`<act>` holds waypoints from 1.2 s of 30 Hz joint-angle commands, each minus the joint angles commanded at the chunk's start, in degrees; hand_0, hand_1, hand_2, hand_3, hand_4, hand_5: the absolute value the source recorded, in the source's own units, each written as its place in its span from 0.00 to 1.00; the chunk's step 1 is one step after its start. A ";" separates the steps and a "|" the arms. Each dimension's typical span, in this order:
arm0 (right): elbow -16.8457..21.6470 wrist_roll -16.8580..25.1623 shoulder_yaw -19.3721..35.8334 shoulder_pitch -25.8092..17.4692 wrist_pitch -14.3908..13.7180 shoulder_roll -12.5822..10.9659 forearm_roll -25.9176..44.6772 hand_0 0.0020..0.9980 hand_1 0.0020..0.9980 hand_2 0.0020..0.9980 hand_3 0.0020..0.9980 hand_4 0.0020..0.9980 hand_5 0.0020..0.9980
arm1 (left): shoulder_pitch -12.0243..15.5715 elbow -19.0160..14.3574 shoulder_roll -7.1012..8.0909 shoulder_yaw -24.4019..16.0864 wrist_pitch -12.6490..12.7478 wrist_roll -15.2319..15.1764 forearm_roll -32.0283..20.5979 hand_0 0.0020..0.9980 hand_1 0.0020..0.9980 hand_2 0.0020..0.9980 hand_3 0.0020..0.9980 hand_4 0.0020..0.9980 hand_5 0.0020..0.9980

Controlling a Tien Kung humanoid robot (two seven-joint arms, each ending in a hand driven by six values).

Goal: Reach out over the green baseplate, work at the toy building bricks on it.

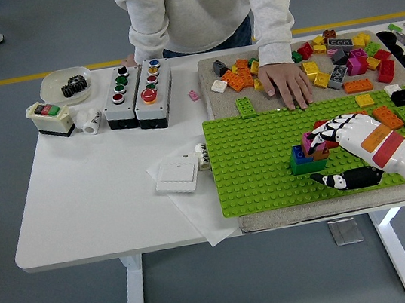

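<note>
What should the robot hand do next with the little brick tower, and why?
Probably press gently down: the right hand has its fingers at the small brick stack on the green baseplate, thumb spread below, so seating the top brick looks like the next step.

Two button boxes [136, 87]; one baseplate [257, 158].
</note>
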 joint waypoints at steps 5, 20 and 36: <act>-0.33 -0.05 -0.35 0.05 0.00 0.00 0.09 0.67 0.65 0.70 0.56 0.80 0.54 | 0.09 0.00 -0.04 -0.04 0.04 0.00 0.02 0.75 0.74 0.71 0.60 0.67 0.60; -0.88 -0.27 -1.05 0.05 0.10 0.14 0.11 0.67 0.65 0.70 0.56 0.81 0.54 | 0.35 -0.06 -0.05 -0.21 -0.20 -0.04 0.43 0.75 0.74 0.71 0.60 0.67 0.60; 0.75 0.10 0.65 -0.46 -0.37 -0.19 1.03 0.67 0.66 0.70 0.56 0.81 0.54 | 0.38 -0.06 0.01 -0.29 -0.32 -0.09 0.74 0.75 0.74 0.71 0.60 0.67 0.60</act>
